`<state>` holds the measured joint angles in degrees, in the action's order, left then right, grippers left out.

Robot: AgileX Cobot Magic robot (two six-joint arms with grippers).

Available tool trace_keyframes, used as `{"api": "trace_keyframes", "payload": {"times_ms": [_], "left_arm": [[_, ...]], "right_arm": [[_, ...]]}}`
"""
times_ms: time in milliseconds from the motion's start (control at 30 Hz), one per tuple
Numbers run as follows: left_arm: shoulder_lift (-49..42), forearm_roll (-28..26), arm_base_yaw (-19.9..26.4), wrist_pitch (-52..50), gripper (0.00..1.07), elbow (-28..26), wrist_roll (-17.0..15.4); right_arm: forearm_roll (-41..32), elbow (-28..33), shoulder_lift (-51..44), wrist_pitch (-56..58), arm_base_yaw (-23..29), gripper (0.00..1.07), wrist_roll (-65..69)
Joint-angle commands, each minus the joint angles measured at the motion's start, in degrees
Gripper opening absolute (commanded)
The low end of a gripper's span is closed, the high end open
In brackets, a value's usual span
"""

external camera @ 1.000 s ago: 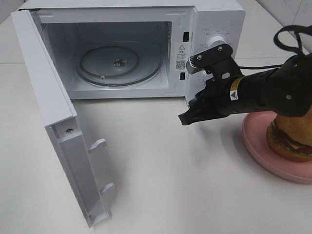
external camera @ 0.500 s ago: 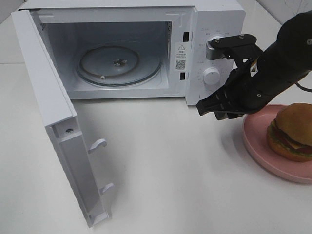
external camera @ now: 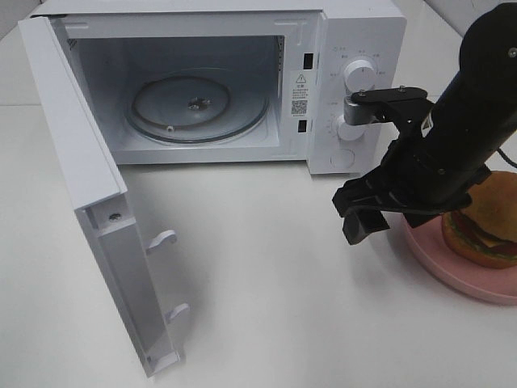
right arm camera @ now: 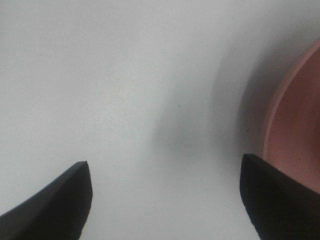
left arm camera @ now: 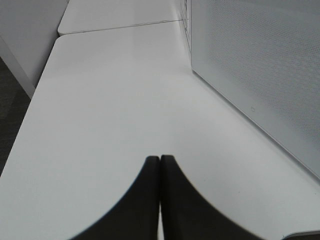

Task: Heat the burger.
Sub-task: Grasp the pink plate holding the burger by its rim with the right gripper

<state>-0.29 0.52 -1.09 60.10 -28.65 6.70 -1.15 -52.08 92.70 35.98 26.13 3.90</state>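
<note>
Microwave (external camera: 355, 32): white, placed at the far side of the table (external camera: 266, 323). The door (external camera: 81, 186) is swung open to the left, with its inner face and two latch hooks shown. A round glass turntable (external camera: 194, 109) is seen on the cavity floor. A knob (external camera: 359, 74) is set in the right-hand control panel; the controls below it are partly covered by the arm's camera mount.

Burger (external camera: 485, 234): found at the right edge of the scene, right of the microwave and nearer than it. It is seated on a pink plate (external camera: 452, 271). Brown bun and layered filling are shown; its upper part is hidden behind the right arm.

Right gripper (external camera: 361, 217): black, pointed down at the table just left of the plate, near the plate's left rim. Its fingers (right arm camera: 55, 200) are spread wide, and nothing is held between them. The tips do not touch the table.

Left gripper (left arm camera: 160, 159): seen only in its own wrist view, above bare table beside a perforated white panel (left arm camera: 260, 75). Its fingers are pressed together, and nothing is gripped.
</note>
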Motion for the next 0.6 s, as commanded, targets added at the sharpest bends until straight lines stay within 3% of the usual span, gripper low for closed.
{"api": "trace_keyframes", "payload": {"times_ms": [33,100,400,600], "left_arm": [[-1.1,-0.5,-0.1,-0.9,0.0,0.2,0.0],[-1.1,-0.5,-0.1,-0.9,0.0,0.2,0.0],[-1.1,-0.5,-0.1,-0.9,0.0,0.2,0.0],[-1.1,-0.5,-0.1,-0.9,0.0,0.2,0.0]], "right_arm": [[1.5,-0.3,-0.3,0.7,-0.3,0.78,-0.6],[5.6,-1.1,0.2,0.8,-0.3,0.76,1.5],[8.1,-7.3,5.5,6.5,-0.3,0.76,3.8],[14.6,-11.4,11.3,10.5,-0.3,0.76,10.7]]}}
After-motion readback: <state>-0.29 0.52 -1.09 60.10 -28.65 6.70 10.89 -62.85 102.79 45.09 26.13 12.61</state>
